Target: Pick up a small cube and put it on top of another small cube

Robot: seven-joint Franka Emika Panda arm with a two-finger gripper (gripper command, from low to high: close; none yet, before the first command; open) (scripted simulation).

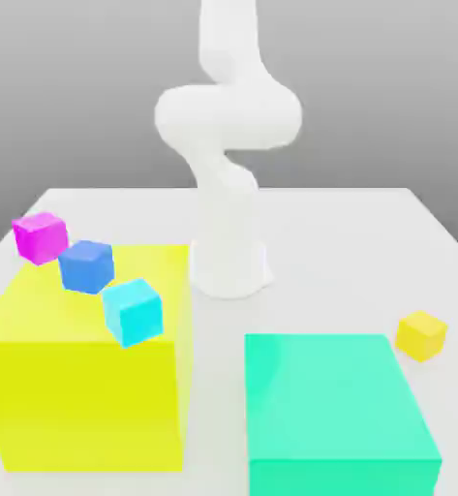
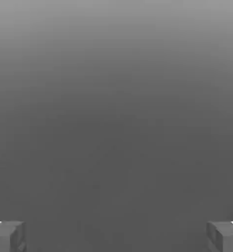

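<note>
My claw (image 2: 116, 236) is spread wide with nothing between its tips, the two grey fingertips (image 2: 7, 236) sitting at opposite edges of the hand view, and past them all I get is blank grey, no cube, no desk. In the exterior view my white arm (image 1: 228, 145) rises from its base at the back of the white desk (image 1: 339, 232), and the claw itself is out of that shot. The small plain yellow cube (image 1: 422, 335) sits alone on the desk at the exterior view's right, just beside the far corner of the big flat teal block (image 1: 334, 412) but apart from it. Well away on the left, the small magenta cube (image 1: 40, 236), small blue cube (image 1: 87, 266) and small cyan cube (image 1: 133, 311) run in a diagonal line over the big yellow block (image 1: 92, 363). The risk, as I judge it: I'm aiming blind right now, so a descent could come down off-centre and knock the yellow cube away, or clip the teal block's edge. Stacking is touchy too, since those three sit close and a sloppy release could topple the cube or shove a neighbour.
</note>
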